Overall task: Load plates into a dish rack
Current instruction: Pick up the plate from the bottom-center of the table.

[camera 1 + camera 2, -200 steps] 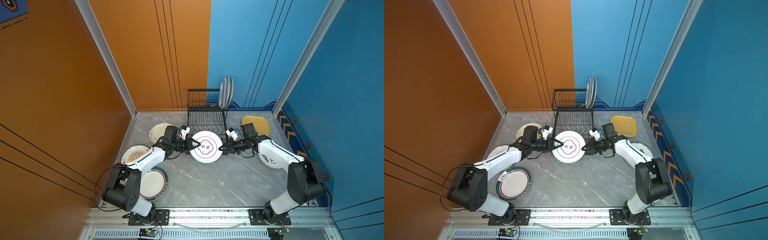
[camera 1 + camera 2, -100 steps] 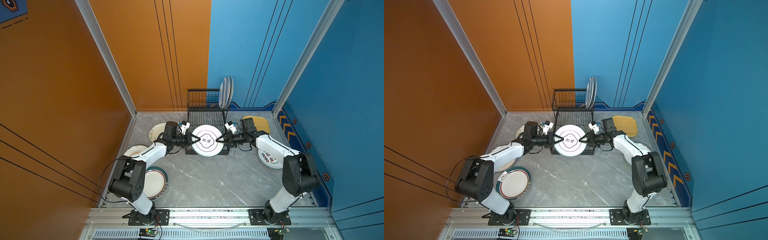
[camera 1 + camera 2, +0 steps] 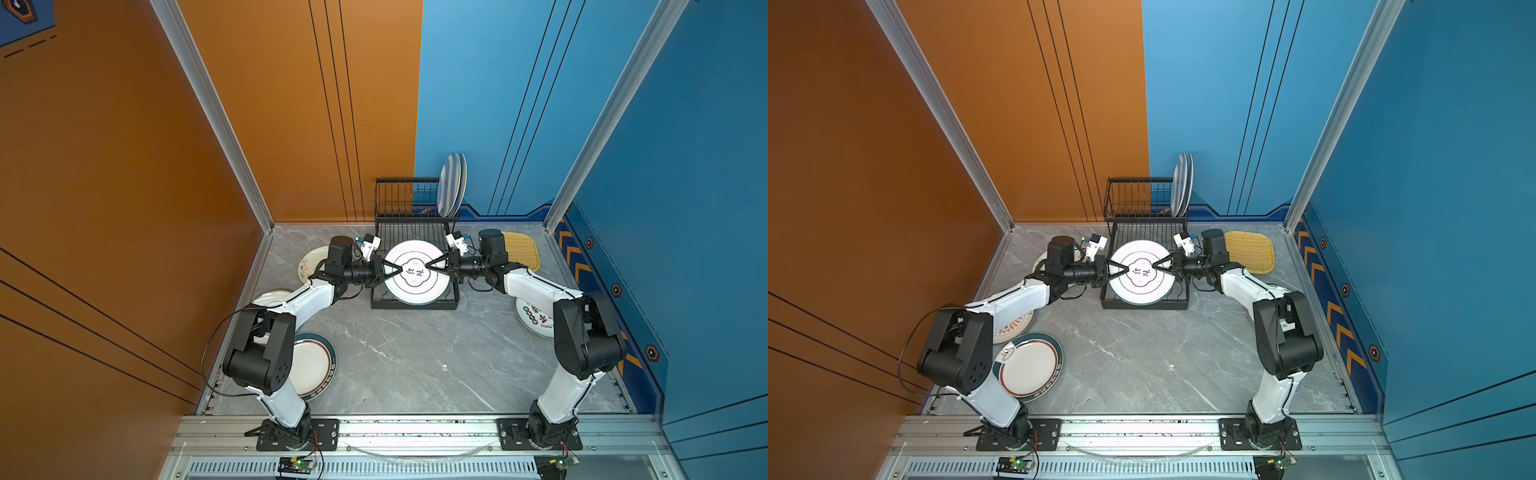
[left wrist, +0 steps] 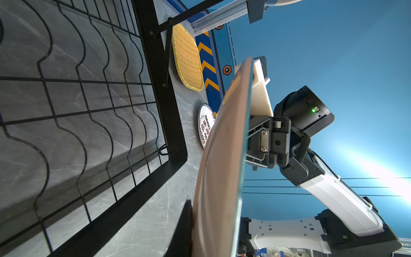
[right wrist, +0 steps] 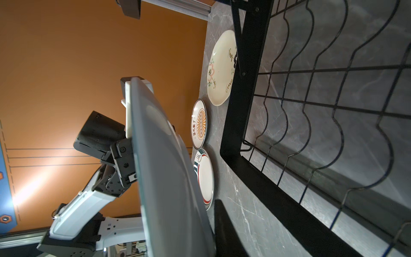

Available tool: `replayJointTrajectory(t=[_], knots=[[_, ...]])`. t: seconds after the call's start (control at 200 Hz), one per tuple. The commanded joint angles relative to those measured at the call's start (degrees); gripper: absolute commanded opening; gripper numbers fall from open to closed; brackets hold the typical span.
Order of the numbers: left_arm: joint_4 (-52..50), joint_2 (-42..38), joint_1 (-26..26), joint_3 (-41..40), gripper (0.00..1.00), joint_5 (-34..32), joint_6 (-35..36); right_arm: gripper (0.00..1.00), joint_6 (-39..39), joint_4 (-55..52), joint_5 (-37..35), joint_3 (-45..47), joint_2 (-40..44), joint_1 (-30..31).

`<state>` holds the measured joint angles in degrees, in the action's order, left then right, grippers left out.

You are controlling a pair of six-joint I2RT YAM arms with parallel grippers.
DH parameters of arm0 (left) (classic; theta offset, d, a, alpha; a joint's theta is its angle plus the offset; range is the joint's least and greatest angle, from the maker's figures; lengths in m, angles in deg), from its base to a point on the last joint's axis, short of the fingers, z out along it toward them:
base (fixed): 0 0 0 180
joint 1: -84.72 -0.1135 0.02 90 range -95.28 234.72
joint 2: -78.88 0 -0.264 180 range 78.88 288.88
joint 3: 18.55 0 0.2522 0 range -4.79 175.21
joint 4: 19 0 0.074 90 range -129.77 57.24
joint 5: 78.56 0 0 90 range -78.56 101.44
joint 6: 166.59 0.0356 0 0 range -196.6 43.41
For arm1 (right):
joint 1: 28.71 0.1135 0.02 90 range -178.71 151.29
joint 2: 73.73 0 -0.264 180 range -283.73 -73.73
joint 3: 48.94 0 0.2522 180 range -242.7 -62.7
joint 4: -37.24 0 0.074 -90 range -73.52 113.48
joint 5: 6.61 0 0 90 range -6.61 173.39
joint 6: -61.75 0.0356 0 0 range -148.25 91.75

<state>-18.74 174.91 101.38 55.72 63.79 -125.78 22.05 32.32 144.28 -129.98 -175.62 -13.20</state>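
Where the plate hangs: white round plate with black rings and characters (image 3: 415, 289), in the air over the lower tier of the black wire dish rack (image 3: 415, 306).
Left gripper (image 3: 395, 270): clamped on one side of the plate's rim.
Right gripper (image 3: 434, 264): clamped on the opposite rim.
Upper tier: two blue-and-white striped plates (image 3: 453, 185) standing on edge.
Beside the rack: yellow woven tray (image 3: 521, 251) lying flat.
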Motion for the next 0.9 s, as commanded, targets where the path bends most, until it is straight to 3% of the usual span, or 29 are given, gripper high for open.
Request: replayJointTrajectory(t=[0.0,0.09,0.235,0.375,0.566,0.896], knots=[[1.45,0.39,0.43,1.14,0.00,2.85,0.41,0.10,2.08,5.10,2.92,-1.65,0.63,0.75],[1.45,0.15,-0.18,0.88,0.12,2.39,0.49,0.00,1.12,3.59,2.78,-1.91,1.12,0.51],[1.46,-0.53,-1.42,0.50,0.39,1.92,0.43,0.00,-4.84,-5.56,-0.35,-3.96,2.85,0.36],[1.47,-1.79,-2.77,-0.61,0.57,1.06,0.64,0.00,-13.36,-20.46,-8.29,-8.60,5.68,0.40],[-1.26,-3.31,-3.97,-1.10,0.66,-0.53,2.46,0.00,-20.80,-35.22,-20.58,-15.68,8.85,1.49],[-12.72,-5.74,-4.94,1.20,0.70,-5.83,10.90,0.00,-25.74,-52.30,-45.04,-35.19,8.81,5.77]])
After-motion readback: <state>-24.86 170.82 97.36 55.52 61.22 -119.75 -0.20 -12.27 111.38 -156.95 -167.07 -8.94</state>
